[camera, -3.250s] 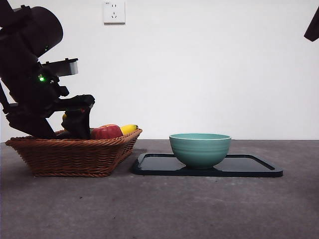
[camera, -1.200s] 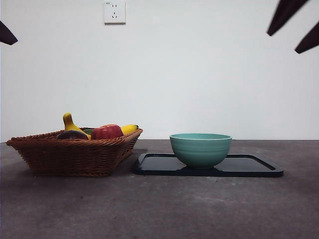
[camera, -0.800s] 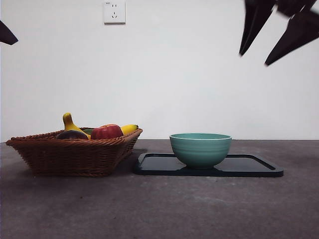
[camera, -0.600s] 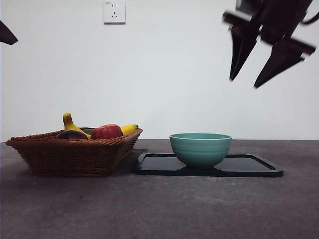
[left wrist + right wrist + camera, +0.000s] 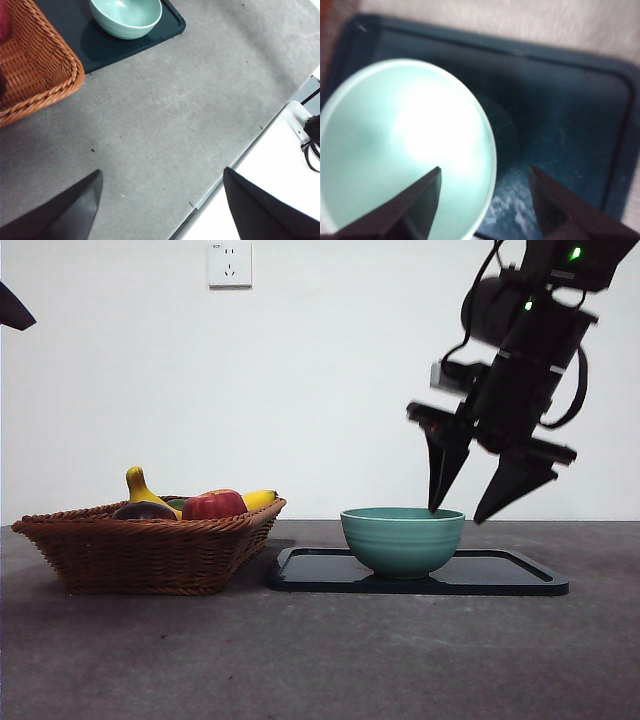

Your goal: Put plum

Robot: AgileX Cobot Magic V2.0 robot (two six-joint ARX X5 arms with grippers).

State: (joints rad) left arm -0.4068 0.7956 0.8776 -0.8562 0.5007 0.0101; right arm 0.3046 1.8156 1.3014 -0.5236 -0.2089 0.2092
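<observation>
The plum (image 5: 144, 510) lies in the wicker basket (image 5: 150, 552) near the left edge of the tabletop (image 5: 320, 650), beside the banana (image 5: 138, 485) and the red apple (image 5: 213, 505), and I judge the task under way. The right gripper (image 5: 468, 508) hovers over the rim of the green bowl (image 5: 402, 538) on the dark tray (image 5: 500, 575), its fingers wide and empty. The left gripper (image 5: 160, 200) waits, fingers wide too.

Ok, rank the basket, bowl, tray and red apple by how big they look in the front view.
1. Basket, the tallest.
2. Tray: slightly wider than the basket but very flat, so these two are close.
3. Bowl.
4. Red apple, though the basket rim hides its lower part.
</observation>
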